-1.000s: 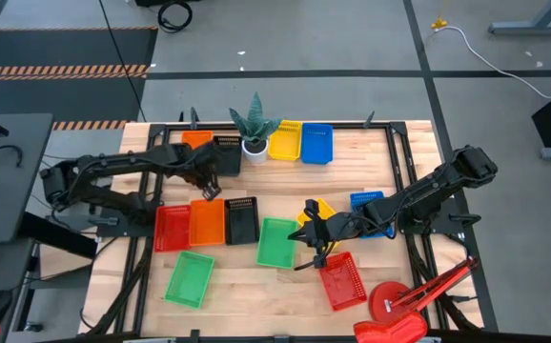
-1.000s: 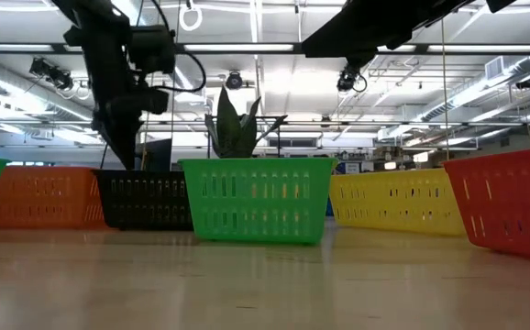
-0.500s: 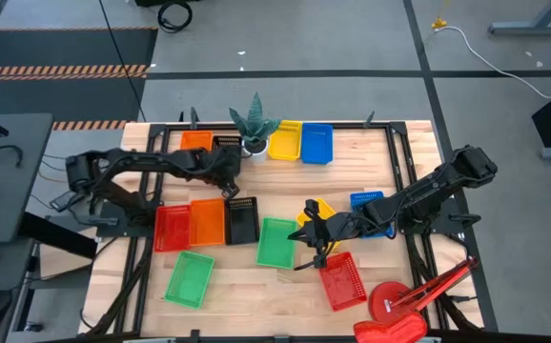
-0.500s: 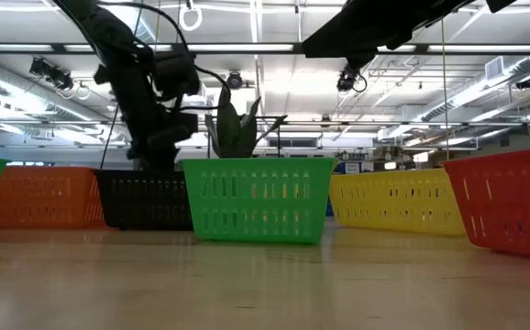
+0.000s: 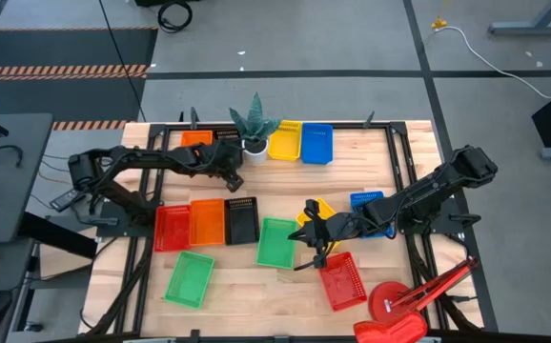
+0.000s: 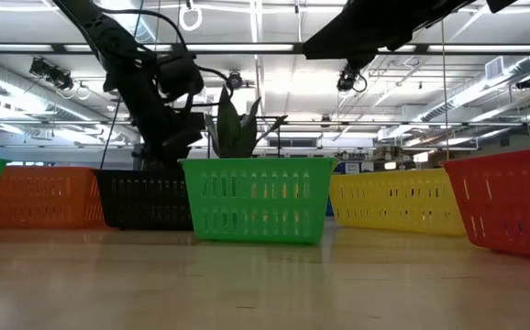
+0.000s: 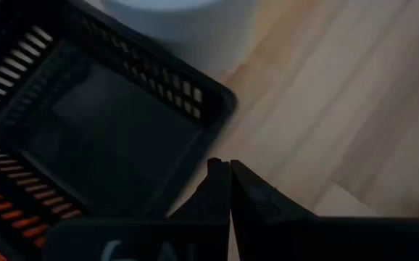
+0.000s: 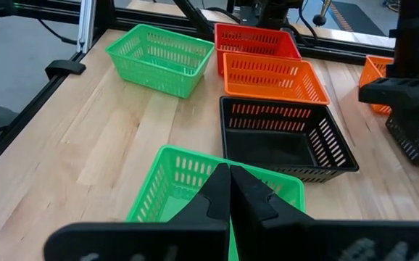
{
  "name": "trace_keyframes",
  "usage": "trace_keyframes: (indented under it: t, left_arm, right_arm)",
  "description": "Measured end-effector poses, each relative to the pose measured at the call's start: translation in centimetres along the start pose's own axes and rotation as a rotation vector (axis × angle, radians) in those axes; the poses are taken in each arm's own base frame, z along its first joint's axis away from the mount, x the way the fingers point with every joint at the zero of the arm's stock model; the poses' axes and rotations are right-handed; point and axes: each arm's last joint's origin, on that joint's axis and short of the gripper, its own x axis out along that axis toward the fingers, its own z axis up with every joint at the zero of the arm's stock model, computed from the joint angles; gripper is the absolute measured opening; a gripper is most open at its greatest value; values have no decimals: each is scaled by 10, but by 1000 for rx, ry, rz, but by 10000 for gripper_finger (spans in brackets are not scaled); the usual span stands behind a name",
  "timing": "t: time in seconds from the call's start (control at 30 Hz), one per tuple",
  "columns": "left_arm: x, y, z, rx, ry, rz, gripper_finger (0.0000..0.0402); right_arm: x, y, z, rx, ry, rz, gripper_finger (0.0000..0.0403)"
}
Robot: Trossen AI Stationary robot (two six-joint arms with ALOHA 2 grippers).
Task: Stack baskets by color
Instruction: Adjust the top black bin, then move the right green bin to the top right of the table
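Coloured mesh baskets lie over the table. A black basket (image 5: 224,145) sits at the far side between an orange basket (image 5: 196,138) and the white plant pot (image 5: 255,147). My left gripper (image 7: 229,165) is shut and points steeply down just outside that black basket's (image 7: 101,138) wall, near the corner by the pot. My right gripper (image 8: 229,168) hangs shut over a green basket (image 8: 188,185) in the middle of the table (image 5: 277,243), touching nothing. My left gripper has its shut fingertips (image 7: 217,168) right beside the outer wall (image 7: 208,127) of the far black basket, close to its corner, coming from above at a slant. Whether they touch the wall I cannot tell. The basket rests flat on the table.
A row of red (image 5: 172,227), orange (image 5: 207,221) and black (image 5: 242,219) baskets lies mid-left, with a second green basket (image 5: 190,278) nearer. Yellow (image 5: 285,140) and blue (image 5: 316,143) baskets stand at the far edge. Another red basket (image 5: 342,281) and a red lamp (image 5: 399,305) are near right.
My left gripper has gone toward the table's right edge and down, from above the middle row toward the far black basket and the pot, tipping more steeply downward. It has stayed shut. The baskets have not moved.
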Motion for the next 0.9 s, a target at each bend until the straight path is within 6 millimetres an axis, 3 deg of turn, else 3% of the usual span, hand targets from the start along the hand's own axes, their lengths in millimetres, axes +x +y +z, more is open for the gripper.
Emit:
trace_keyframes:
  t: [0.17, 0.3, 0.4, 0.5, 0.73, 0.9]
  left_arm:
    - [-19, -11, 1, -3, -27, -89, 5]
    - [-50, -24, -4, 19, -47, -148, 5]
    - [-72, -37, -11, 40, -67, -195, 5]
    - [-90, -55, -17, 71, -124, -217, 5]
    - [-109, -96, -31, 168, -276, -174, 12]
    - [-115, -115, -42, 181, -335, -149, 17]
  right_arm:
    - [0, 0, -2, -7, 22, -2, 3]
    - [-2, 0, -6, 4, 59, -103, 3]
    - [-10, -4, -11, 41, 137, -254, 2]
    - [-20, -7, -2, 112, 276, -269, 3]
    - [-50, -7, 7, 267, 704, -162, 15]
    - [-57, 3, 2, 309, 792, -84, 46]
